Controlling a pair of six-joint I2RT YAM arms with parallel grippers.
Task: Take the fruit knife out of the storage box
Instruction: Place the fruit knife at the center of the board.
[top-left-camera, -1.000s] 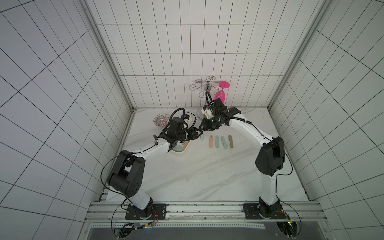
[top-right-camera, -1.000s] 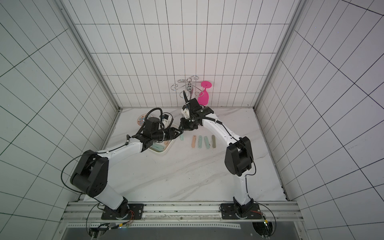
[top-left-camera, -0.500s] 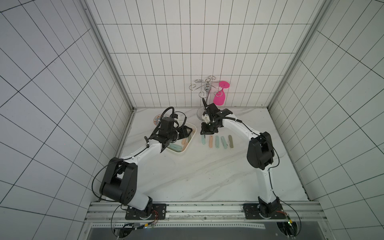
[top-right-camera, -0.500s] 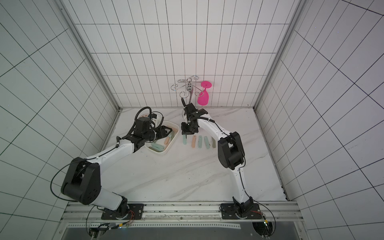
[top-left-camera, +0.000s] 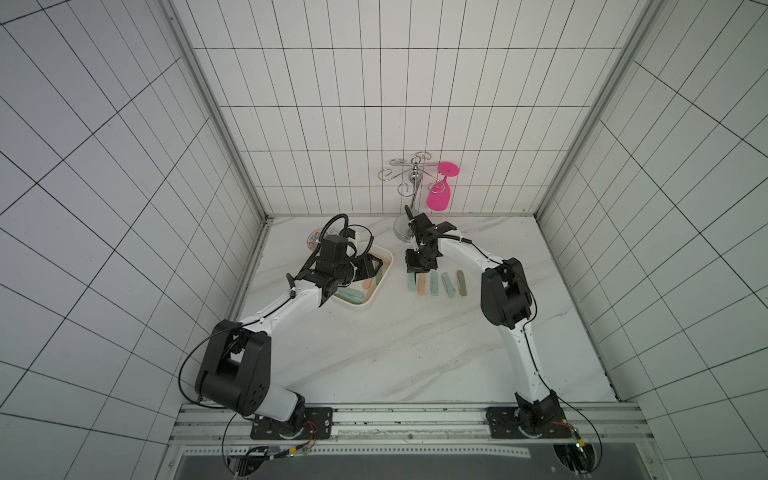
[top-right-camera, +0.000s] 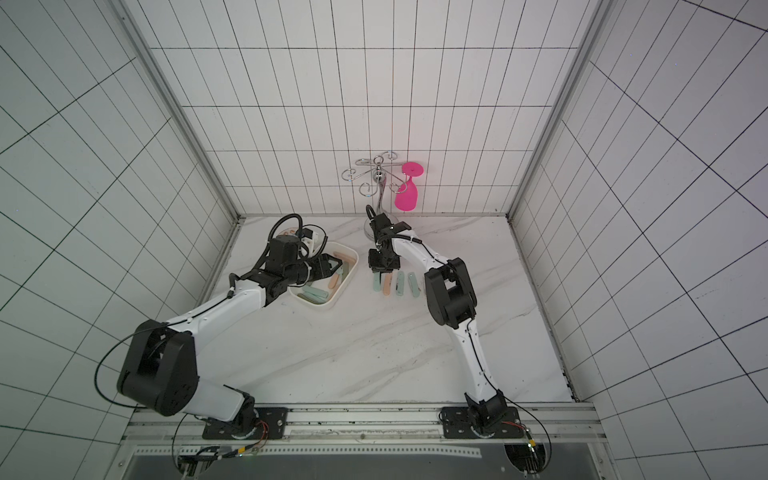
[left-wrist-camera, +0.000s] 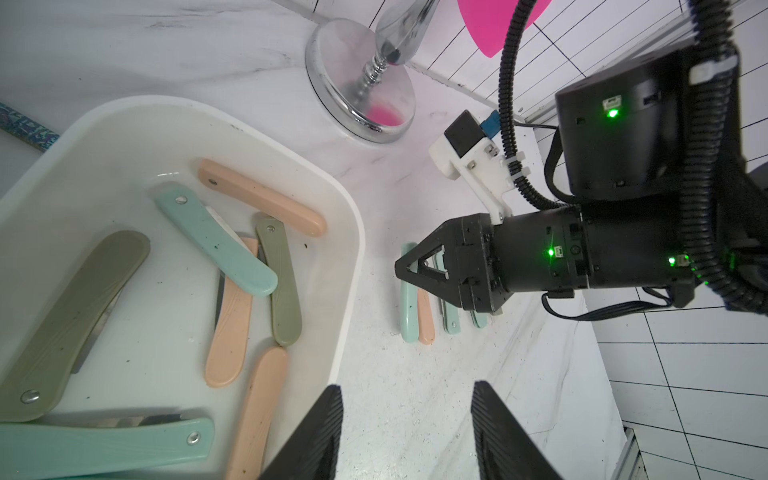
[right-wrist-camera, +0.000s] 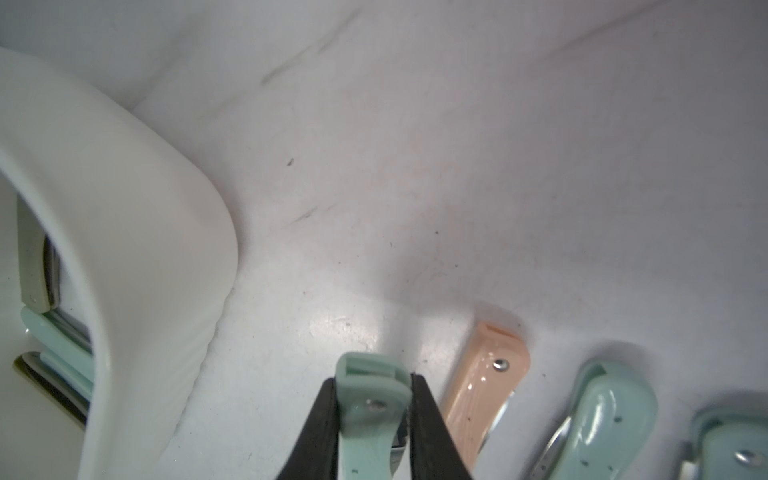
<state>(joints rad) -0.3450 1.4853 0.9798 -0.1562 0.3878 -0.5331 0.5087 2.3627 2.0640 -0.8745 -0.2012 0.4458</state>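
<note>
Inside the white-tiled booth (top-left-camera: 374, 124), on the marble table (top-left-camera: 415, 353), the storage box (left-wrist-camera: 357, 232) sits left-rear, folded knives (left-wrist-camera: 216, 245) inside. Your left gripper (left-wrist-camera: 405, 390) hangs half open, empty, by its rim. Your right gripper (right-wrist-camera: 372, 388) pinches a mint fruit knife (right-wrist-camera: 365, 440) outside it, at the row (top-left-camera: 440, 284) end.

My stereo head sits high above the base rail (top-left-camera: 415, 417), both top views looking steeply down on the whole marble table (top-left-camera: 395, 353). My left wrist camera looks closely across the storage box (left-wrist-camera: 357, 232) toward my right gripper (left-wrist-camera: 409, 268). The right wrist camera, even nearer, shares that box's wall and the mint-green fruit knife (right-wrist-camera: 365, 432).
</note>
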